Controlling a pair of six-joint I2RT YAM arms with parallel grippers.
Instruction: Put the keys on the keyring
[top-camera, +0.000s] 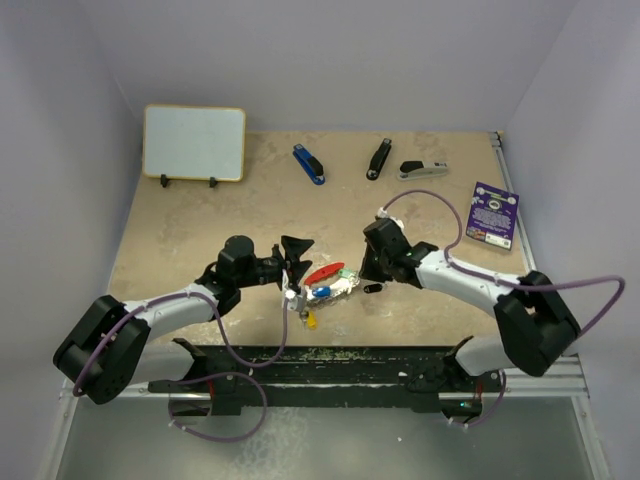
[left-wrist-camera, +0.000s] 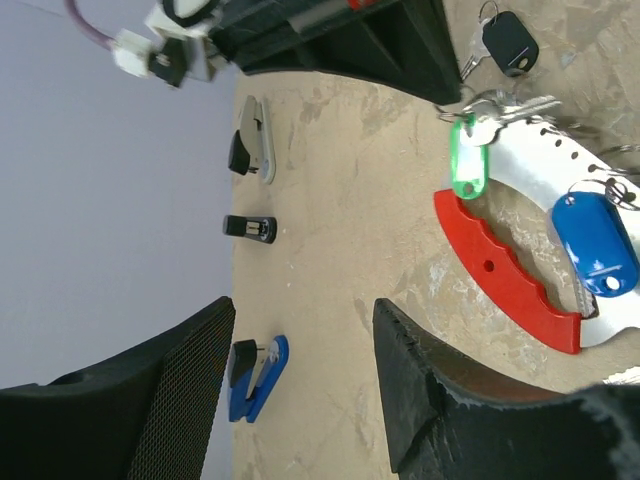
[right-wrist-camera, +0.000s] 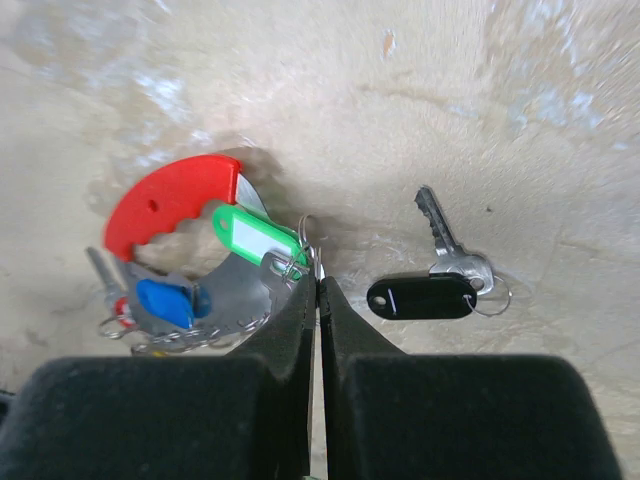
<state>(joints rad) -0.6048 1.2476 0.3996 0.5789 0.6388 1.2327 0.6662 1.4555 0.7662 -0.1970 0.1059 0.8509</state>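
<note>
Left claw (top-camera: 292, 255): open and empty, just left of the bunch at mid-frame; held clear above the bench, not steadying it.
Yellow key (top-camera: 311, 322): at the bunch's lower-left edge; I cannot tell whether it is attached.
Keyring (top-camera: 322, 281): lies on the bench (top-camera: 200, 240) at centre frame, between both claws. The red fob (top-camera: 323, 272) is uppermost, with a green tag (right-wrist-camera: 258, 236) and a blue tag (right-wrist-camera: 165, 300) bunched on it.
Right claw (right-wrist-camera: 318, 285): shut tight, tips meeting at the thin ring beside the green tag. It looks like a pinch to hold the ring for threading, but I cannot tell if the wire is caught.
Black key (right-wrist-camera: 420, 296): loose on the bench, just right of the tips and apart from the bunch. Likely next to go on.
</note>
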